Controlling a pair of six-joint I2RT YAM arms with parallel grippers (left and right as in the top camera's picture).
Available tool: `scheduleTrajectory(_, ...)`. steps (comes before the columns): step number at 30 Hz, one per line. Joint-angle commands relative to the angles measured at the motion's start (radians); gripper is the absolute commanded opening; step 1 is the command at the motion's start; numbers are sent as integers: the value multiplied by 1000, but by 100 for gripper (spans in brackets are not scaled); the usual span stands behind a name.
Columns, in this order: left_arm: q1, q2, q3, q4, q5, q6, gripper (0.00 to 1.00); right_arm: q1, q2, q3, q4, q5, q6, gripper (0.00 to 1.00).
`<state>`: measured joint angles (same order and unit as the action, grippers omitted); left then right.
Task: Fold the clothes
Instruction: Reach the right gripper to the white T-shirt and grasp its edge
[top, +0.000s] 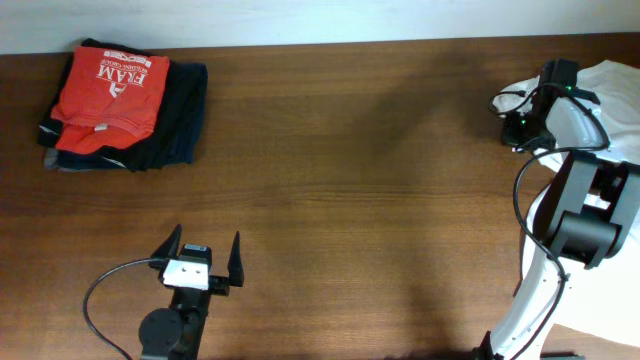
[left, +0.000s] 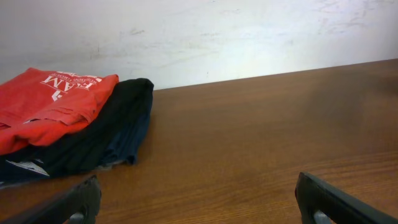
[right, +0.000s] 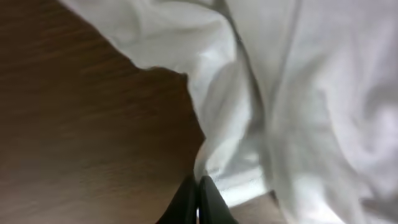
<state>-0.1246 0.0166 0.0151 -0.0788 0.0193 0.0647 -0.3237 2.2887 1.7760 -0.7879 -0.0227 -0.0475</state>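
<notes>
The white T-shirt (top: 612, 82) lies crumpled at the far right edge of the table; its graphic and lettering are hidden. In the right wrist view its thin white folds (right: 298, 93) fill the right half. My right gripper (top: 516, 128) is at the shirt's left edge, and its fingers (right: 198, 186) are pressed together on the fabric's edge. My left gripper (top: 205, 256) is open and empty, raised well above the table at the front left, far from the shirt. Its two fingertips (left: 199, 200) show wide apart over bare wood.
A folded red shirt with white "FRAM" lettering (top: 105, 88) lies on dark folded garments (top: 178, 118) at the back left; the pile also shows in the left wrist view (left: 56, 106). A white wall (left: 249, 37) runs behind the brown wooden table (top: 340, 170).
</notes>
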Motion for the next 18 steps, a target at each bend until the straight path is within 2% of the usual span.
scheduleTrajectory(1,6,-5,-6,-1,11,16,99,81,11,1,-49,-160,53,4)
scheduleTrajectory(4,6,-5,-6,-1,11,16,99,218,11,1,-99,-163,87,4)
scheduleTrajectory(12,6,-5,-6,-1,11,16,99,777,11,1,-72,-161,135,6)
scheduleTrajectory(14,6,-5,-6,-1,11,16,99,838,11,14,-45,-150,134,13)
scheduleTrajectory(15,6,-5,-6,-1,11,16,99,848,10,52,-56,-154,135,20)
scheduleTrajectory(16,6,-5,-6,-1,11,16,99,838,2,129,-109,-187,135,43)
scheduleTrajectory(17,6,-5,-6,-1,11,16,99,819,0,211,-161,-235,135,55)
scheduleTrajectory(18,6,-5,-6,-1,11,16,99,798,0,290,-221,-283,135,60)
